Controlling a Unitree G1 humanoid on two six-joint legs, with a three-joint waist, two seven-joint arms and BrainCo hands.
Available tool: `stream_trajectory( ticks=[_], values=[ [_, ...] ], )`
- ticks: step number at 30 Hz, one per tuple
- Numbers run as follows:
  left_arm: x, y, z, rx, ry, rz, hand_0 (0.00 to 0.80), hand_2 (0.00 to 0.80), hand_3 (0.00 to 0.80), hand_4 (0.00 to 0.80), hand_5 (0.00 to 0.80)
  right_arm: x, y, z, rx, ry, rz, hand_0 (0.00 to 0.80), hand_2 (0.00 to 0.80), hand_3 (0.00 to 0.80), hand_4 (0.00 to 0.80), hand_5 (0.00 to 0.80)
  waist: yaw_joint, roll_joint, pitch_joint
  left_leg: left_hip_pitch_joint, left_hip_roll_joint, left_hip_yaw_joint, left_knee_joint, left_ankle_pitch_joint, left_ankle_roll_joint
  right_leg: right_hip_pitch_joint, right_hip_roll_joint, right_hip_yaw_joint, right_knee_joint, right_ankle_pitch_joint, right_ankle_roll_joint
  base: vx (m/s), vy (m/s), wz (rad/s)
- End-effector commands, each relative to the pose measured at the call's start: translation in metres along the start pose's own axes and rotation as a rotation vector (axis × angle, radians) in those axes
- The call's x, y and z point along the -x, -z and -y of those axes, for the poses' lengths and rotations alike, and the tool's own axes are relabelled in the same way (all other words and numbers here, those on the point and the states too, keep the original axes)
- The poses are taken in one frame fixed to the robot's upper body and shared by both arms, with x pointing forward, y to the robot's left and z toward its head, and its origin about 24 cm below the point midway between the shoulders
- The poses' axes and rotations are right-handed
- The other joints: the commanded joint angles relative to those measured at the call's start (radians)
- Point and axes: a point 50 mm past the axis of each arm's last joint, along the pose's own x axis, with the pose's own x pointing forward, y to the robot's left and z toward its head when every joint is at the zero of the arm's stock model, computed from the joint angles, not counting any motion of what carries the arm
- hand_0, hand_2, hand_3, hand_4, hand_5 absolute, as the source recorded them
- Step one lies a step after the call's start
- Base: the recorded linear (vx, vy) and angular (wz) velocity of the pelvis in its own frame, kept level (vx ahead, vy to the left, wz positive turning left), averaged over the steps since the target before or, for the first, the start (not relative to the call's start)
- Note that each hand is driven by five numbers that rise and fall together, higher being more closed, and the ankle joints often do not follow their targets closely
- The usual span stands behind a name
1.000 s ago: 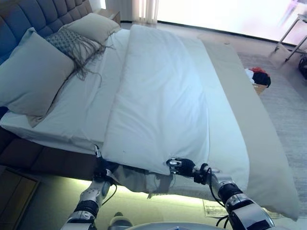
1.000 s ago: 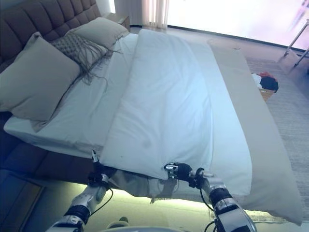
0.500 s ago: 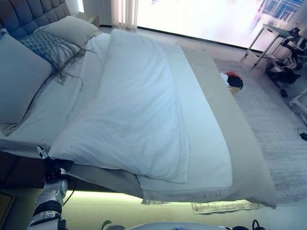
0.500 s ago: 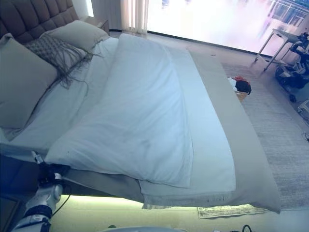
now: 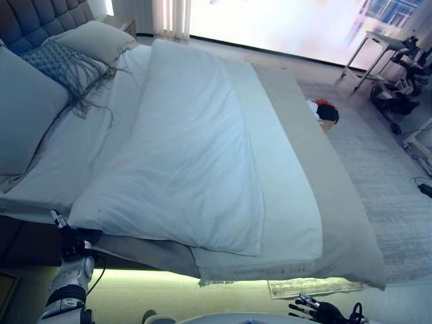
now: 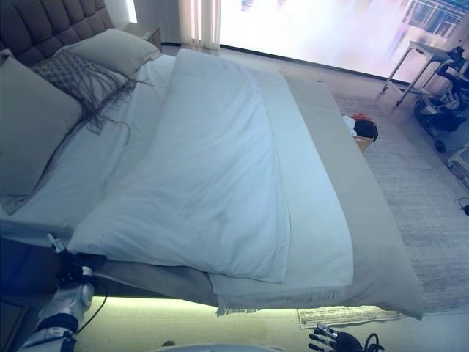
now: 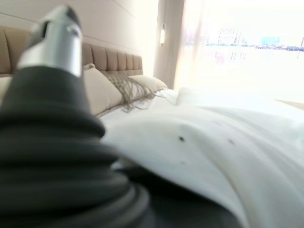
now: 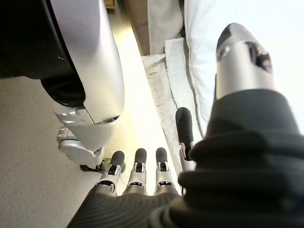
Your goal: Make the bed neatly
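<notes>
Silver fingers with dark tips mark the right hand (image 5: 317,311), low at the near foot of the bed over the floor, spread loosely and holding nothing; a second ago it was up at the duvet's near edge, and half a second ago it was out of view. The left hand (image 5: 73,244) sits under the near left corner of the white duvet (image 5: 189,155), as it did half a second ago; its fingers are spread open, not gripping. The duvet is puffy and smooth, folded into a long band down the middle of the bed, lying on a flatter white sheet (image 5: 283,189) and a beige cover (image 5: 337,202) with a fringed near hem. Toward the tufted headboard (image 5: 40,20) lie plump beige pillows (image 5: 27,108) and a woven throw with long tassels (image 5: 67,67). A pale rug (image 5: 385,175) covers the floor to the right, with a small basket of dark and red clothes (image 5: 325,113) beside the bed, a metal-legged table (image 5: 378,54) farther off, and a bright window behind.
</notes>
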Motion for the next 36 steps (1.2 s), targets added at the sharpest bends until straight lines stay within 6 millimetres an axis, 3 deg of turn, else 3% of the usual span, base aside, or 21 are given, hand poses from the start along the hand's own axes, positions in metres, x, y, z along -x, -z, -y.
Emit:
stream_trajectory(
  ticks=[1, 12, 15, 22, 31, 36],
  values=[
    [0.001, -0.083, 0.053, 0.026, 0.292, 0.366, 0.000, 0.000, 0.000, 0.000, 0.000, 0.022, -0.009, 0.021, -0.001, 0.086, 0.041, 0.000, 0.000, 0.000, 0.000, 0.000, 0.094, 0.063, -0.037, -0.026, -0.015, -0.007, 0.089, -0.114, 0.041, -0.058, -0.120, 0.022, 0.059, 0.018, 0.066, -0.039, 0.002, 0.00],
    [0.047, -0.119, 0.014, 0.128, 0.208, 0.674, 0.000, 0.000, 0.000, 0.000, 0.000, 0.011, -0.020, 0.010, 0.013, 0.057, 0.066, 0.000, 0.000, 0.000, 0.000, 0.000, 0.168, 0.054, -0.041, -0.042, -0.029, -0.057, 0.073, -0.105, 0.038, -0.037, -0.113, -0.025, 0.042, 0.010, 0.054, -0.044, -0.006, -0.02],
    [0.058, -0.133, 0.013, 0.112, 0.200, 0.751, 0.000, 0.000, 0.000, 0.000, 0.000, 0.011, -0.024, 0.010, 0.017, 0.054, 0.072, 0.000, 0.000, 0.000, 0.000, 0.000, 0.182, 0.054, -0.043, -0.043, -0.029, -0.069, 0.066, -0.099, 0.035, -0.029, -0.111, -0.037, 0.032, 0.011, 0.053, -0.045, 0.007, 0.02],
    [0.077, -0.172, 0.032, 0.077, 0.207, 0.869, 0.000, 0.000, 0.000, 0.000, 0.000, 0.014, -0.029, 0.012, 0.016, 0.069, 0.087, 0.000, 0.000, 0.000, 0.000, 0.000, 0.216, 0.073, -0.049, -0.052, -0.038, -0.101, 0.053, -0.085, 0.032, -0.024, -0.108, -0.062, 0.028, 0.005, 0.048, -0.043, 0.038, -0.05],
    [0.080, -0.192, 0.053, 0.055, 0.228, 0.866, 0.000, 0.000, 0.000, 0.000, 0.000, 0.018, -0.027, 0.016, 0.016, 0.093, 0.072, 0.000, 0.000, 0.000, 0.000, 0.000, 0.237, 0.075, -0.036, -0.079, -0.043, -0.125, 0.057, -0.080, 0.030, -0.037, -0.110, -0.085, 0.042, -0.006, 0.047, -0.035, 0.056, -0.02],
    [0.046, -0.171, 0.075, 0.064, 0.306, 0.758, 0.000, 0.000, 0.000, 0.000, 0.000, 0.005, -0.039, 0.003, 0.041, 0.070, 0.136, 0.000, 0.000, 0.000, 0.000, 0.000, 0.249, 0.050, 0.055, -0.190, -0.029, -0.143, 0.158, -0.106, 0.025, -0.136, -0.119, -0.087, 0.142, -0.032, 0.037, -0.221, -0.056, 0.08]
  ],
)
